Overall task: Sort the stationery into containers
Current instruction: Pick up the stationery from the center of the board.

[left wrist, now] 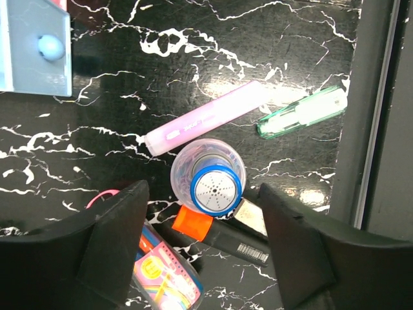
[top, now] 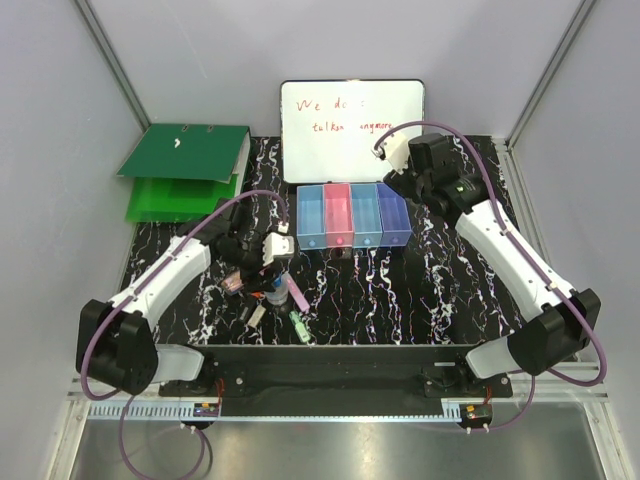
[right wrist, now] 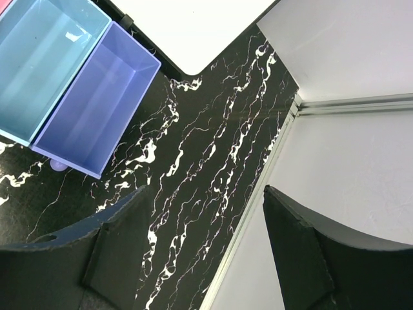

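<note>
Your left gripper (left wrist: 203, 197) open astride the upright clear bottle (left wrist: 206, 161), blue-rimmed cap with a white perforated top, jaws not touching it, your right gripper (right wrist: 206, 203) open above the black marbled table (right wrist: 193, 155).

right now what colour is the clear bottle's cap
The cap is blue with a pale dotted centre; best in the left wrist view.

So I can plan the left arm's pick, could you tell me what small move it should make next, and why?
Probably close the left gripper on the clear bottle with the blue cap: it stands upright between the open jaws, neither touching it.
</note>
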Motion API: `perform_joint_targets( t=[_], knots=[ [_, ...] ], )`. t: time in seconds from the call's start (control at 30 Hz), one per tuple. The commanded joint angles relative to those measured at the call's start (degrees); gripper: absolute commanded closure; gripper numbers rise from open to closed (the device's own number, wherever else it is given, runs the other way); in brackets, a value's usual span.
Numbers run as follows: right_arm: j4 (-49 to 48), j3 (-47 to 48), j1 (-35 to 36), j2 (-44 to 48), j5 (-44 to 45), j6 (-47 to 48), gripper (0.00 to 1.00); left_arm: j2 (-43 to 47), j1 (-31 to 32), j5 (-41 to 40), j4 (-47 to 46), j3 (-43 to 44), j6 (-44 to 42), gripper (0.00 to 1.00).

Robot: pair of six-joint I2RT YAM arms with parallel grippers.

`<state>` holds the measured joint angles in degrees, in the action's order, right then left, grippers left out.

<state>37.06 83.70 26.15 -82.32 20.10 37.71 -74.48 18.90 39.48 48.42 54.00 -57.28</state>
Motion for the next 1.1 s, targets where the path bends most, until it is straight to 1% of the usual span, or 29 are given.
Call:
perform_joint_targets(
  t=[0.0,0.1,0.27,0.33,0.4,0.43,0.47,0.53,0.6,0.67,0.7,0.77,0.9,1.07],
  knots=[
    [-2.4,-0.3,0.4,2.0,1.6,0.8,0.24,-1.3,0.5,1.6,-0.3,2.2,-1.6,0.31],
    [-2.6,-0.6,0.4,2.0,1.8,0.9,0.24,-2.2,0.7,1.6,-0.4,2.3,-1.5,0.40],
    [-3.0,-1.5,0.4,2.3,2.0,1.0,0.25,-2.8,0.9,1.4,-1.1,2.0,-1.3,0.43],
    [-3.1,-1.9,0.4,2.4,2.1,1.0,0.25,-2.7,1.0,1.2,-1.9,1.5,-0.9,0.48],
    [-3.3,-2.3,0.3,2.6,2.2,1.0,0.25,-2.8,1.1,1.1,-2.5,1.0,-0.5,0.57],
    [-3.4,-2.5,0.3,2.7,2.3,1.1,0.25,-3.0,1.2,0.9,-2.7,0.9,-0.5,0.63],
    [-3.5,-2.7,0.3,2.8,2.4,1.1,0.25,-3.0,1.3,0.8,-2.9,0.9,-0.1,0.77],
    [-3.6,-3.1,0.3,3.0,2.5,1.3,0.25,-3.2,1.5,0.6,-3.3,0.8,0.1,0.79],
    [-3.7,-3.5,0.3,3.3,2.7,1.4,0.25,-3.1,1.6,0.4,-3.4,0.9,0.6,0.85],
    [-3.8,-3.8,0.3,3.5,2.7,1.5,0.25,-2.9,1.8,0.1,-3.3,0.8,0.8,0.89],
    [-4.0,-4.1,0.2,3.6,2.7,1.6,0.26,-2.8,1.8,0.0,-3.4,0.8,0.9,0.95],
    [-4.1,-4.3,0.1,3.7,2.8,1.6,0.26,-2.0,2.0,-0.8,-3.4,0.8,0.9,0.98],
    [-4.4,-4.5,0.0,3.8,3.0,2.0,0.26,-0.7,2.0,-2.1,-3.3,2.6,1.6,0.98],
    [-4.5,-5.3,-0.1,4.0,3.1,2.3,0.26,-1.6,2.0,-4.5,-2.2,9.0,2.7,1.00]
  ],
)
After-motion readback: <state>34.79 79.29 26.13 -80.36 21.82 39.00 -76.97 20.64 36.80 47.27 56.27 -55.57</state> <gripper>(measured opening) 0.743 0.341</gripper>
